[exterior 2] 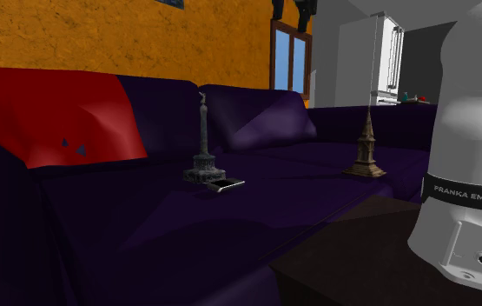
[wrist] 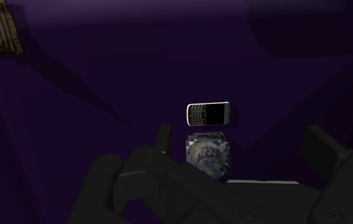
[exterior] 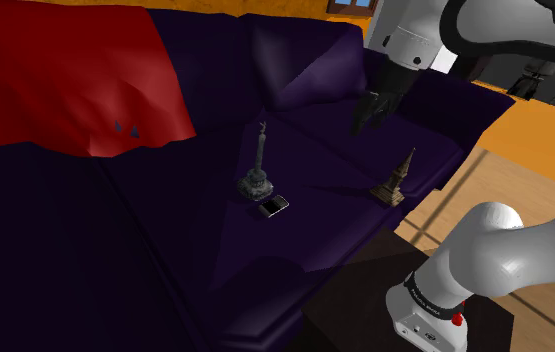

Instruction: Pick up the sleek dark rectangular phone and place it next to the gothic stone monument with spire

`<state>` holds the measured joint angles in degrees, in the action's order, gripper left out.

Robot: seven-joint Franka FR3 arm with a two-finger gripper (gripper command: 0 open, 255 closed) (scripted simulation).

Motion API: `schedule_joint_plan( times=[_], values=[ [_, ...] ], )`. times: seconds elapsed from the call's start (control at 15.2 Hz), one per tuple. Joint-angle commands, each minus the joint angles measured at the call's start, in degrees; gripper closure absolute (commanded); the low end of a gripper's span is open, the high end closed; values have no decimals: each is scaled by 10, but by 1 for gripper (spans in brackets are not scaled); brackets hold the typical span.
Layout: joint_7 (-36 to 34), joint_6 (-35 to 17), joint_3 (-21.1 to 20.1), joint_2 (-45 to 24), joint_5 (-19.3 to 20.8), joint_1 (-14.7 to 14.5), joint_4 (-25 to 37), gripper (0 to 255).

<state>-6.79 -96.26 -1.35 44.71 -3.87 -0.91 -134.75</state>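
A dark purple sofa (exterior: 165,240) lies under the end effector (exterior: 363,126). On its seat, below and well apart from the end effector, a grey column monument (exterior: 257,165) stands upright. A purple cushion (exterior: 315,78) leans well below the end effector, and a red throw (exterior: 55,70) drapes the backrest far beyond.

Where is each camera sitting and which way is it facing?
Shoulder view: high by the arm's base, looking down on the sofa; arm and gripper show.
Second exterior view: low, looking across the sofa; the base shows.
Wrist view: on the hand, looking down at the phone; open fingers show.
All share the phone and column.
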Motion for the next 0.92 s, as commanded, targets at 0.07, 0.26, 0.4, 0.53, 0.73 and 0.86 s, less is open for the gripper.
schedule_joint_plan(
  times=[0.07,0.26,0.4,0.53,0.73,0.86],
  values=[
    [-27,-17,-12,-7,-5,5,-12,0],
    [-106,-70,-48,-33,-19,22,-41,0],
    [-159,-105,-72,-57,-27,33,-55,0],
    [-212,-141,-96,-85,-33,44,-66,0],
    [-293,-194,-131,-135,-38,63,-74,0],
    [-348,-228,-153,-172,-37,76,-75,0]
  ],
)
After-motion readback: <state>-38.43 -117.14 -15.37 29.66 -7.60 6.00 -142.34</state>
